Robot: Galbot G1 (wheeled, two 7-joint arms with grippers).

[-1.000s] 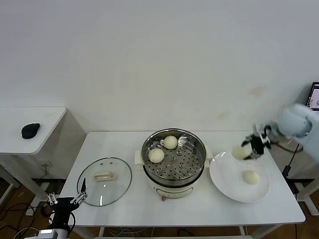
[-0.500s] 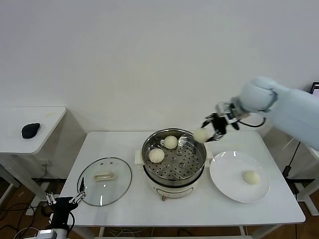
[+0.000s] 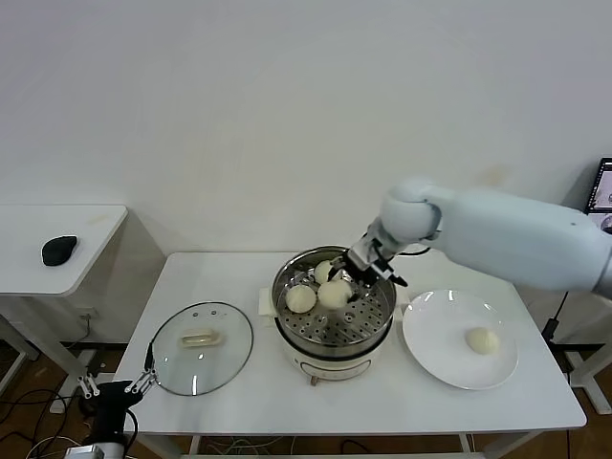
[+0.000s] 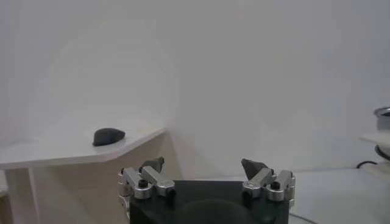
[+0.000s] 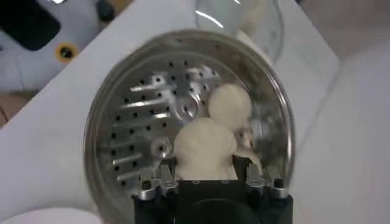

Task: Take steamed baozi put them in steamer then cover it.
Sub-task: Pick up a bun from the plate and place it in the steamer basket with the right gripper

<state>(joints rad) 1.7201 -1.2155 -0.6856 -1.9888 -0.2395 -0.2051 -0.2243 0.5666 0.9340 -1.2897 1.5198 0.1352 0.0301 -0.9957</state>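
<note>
the right gripper (image 3: 346,284) is held over the steamer (image 3: 333,308), pinched shut on one steamed baozi (image 5: 205,147); in the right wrist view the bun sits between the two fingers, above the perforated tray (image 5: 146,131). two more buns are already in the pot: one on the side nearer the cover (image 3: 300,299), one toward the far wall (image 3: 325,271), partly hidden by the gripper. the held bun is just beside both; contact with them cannot be told. a fourth bun (image 3: 481,339) is left on the white plate (image 3: 430,354), on the table (image 3: 239,402) to the robot's right of the steamer.

the cover (image 3: 200,347) lies flat on the table to the robot's left of the steamer, close beside it, handle (image 3: 198,338) up. the left gripper (image 3: 115,387) hangs low at the table's front edge near the cover, jaws spread wide, holding nothing.

handling, judged: buns are taken to be soft, light and easily dented; a gentle pinch across the middle is advised, with release low over a free part of the tray. the cover is judged rigid, heavier and breakable glass; its flat central handle is the only sensible grip, and it should be lowered level.
</note>
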